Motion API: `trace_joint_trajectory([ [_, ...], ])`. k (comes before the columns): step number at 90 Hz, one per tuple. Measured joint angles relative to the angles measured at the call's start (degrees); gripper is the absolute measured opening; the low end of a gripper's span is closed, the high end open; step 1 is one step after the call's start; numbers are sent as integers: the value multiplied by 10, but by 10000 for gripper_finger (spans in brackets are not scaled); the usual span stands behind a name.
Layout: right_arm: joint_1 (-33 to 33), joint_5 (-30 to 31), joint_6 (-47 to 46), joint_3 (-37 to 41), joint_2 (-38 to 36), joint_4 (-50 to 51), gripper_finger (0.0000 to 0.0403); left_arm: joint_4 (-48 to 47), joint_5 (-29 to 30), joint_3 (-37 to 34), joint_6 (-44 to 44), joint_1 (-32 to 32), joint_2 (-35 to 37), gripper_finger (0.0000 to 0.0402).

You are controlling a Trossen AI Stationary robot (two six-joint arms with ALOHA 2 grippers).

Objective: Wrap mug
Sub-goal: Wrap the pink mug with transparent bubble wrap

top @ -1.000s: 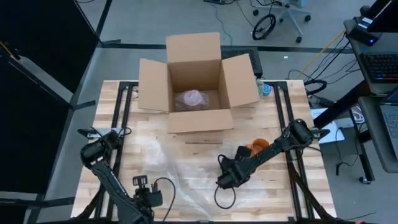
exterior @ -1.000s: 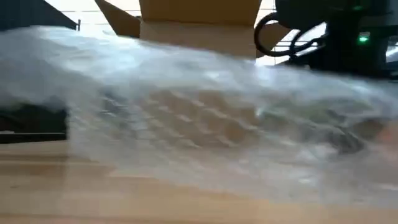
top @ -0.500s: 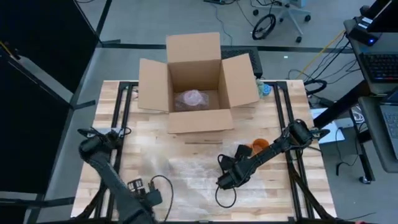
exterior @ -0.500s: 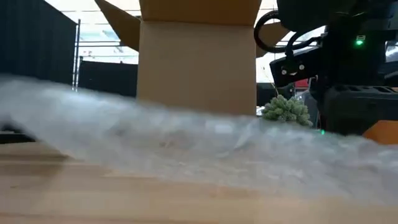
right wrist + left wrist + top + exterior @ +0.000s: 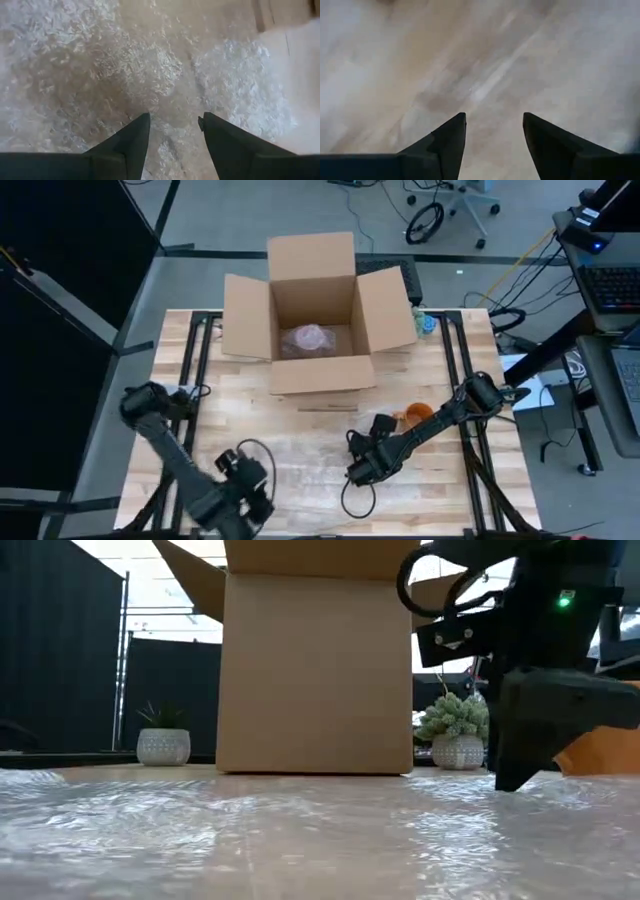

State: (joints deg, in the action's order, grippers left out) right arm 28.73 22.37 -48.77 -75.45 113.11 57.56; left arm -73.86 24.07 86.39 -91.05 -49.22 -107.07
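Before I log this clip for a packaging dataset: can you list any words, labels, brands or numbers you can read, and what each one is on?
None can be read.
The cardboard box shows plain brown walls and flaps, with no print facing any camera.
The bubble wrap and the wooden table carry no lettering.
The right arm shows only a green light, no legible marking.

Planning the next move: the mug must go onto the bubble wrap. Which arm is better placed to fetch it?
Likely the right: the orange mug sits beside the right arm, while the left gripper is across the bubble wrap.
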Motion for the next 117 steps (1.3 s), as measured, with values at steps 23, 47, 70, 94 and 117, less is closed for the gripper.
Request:
trace_joint_trajectory([
  [23, -13, 36, 17, -1, -63, -68, 169, 119, -74, -128, -17, 17, 0, 185],
  [47, -52, -41, 73, 14, -10, -224, 169, 163, -62, -168, -10, 24, 2, 185],
  [70, -51, -74, 31, 45, -2, -201, 169, 136, -61, -180, 82, 71, 2, 185],
  [94, -22, -65, -32, 54, -3, -176, 169, 133, -75, -228, 166, 140, 2, 185],
  [117, -8, -85, -20, 43, -18, -145, 169, 125, -65, -219, 231, 190, 6, 185],
])
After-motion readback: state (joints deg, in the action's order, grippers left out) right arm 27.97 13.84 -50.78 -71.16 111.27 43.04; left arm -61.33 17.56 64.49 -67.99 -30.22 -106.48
